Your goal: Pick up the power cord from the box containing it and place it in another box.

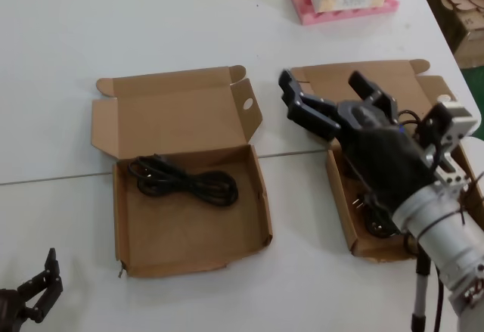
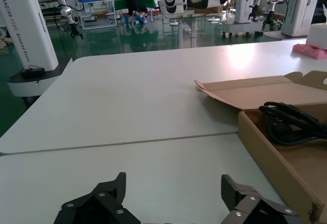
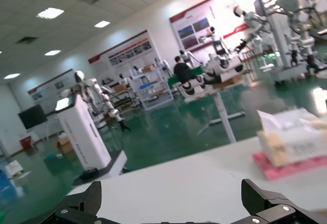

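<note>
1. Right gripper (image 1: 333,97) hangs above the far end of another box (image 1: 342,196), fingers spread wide, holding nothing.
2. Left gripper (image 1: 38,287) hovers at the near table (image 1: 151,22) edge, only partly open and empty.
3. Power cord (image 1: 185,182) lies in the box containing it (image 1: 189,234), close to the back wall, untouched.
4. Risk: a finger hits the back wall or side flap, because the cord lies close to them.
5. Risk: only one strand gets pinched, so the hank unravels and drags.
6. Risk: the light box slides or lifts along with the cord.
7. Risk: the dark cables (image 1: 372,215) already in another box crowd the drop.
8. Counts: two boxes, one cord hank in the left box, two grippers. The number of cables under the right arm cannot be told.
</note>
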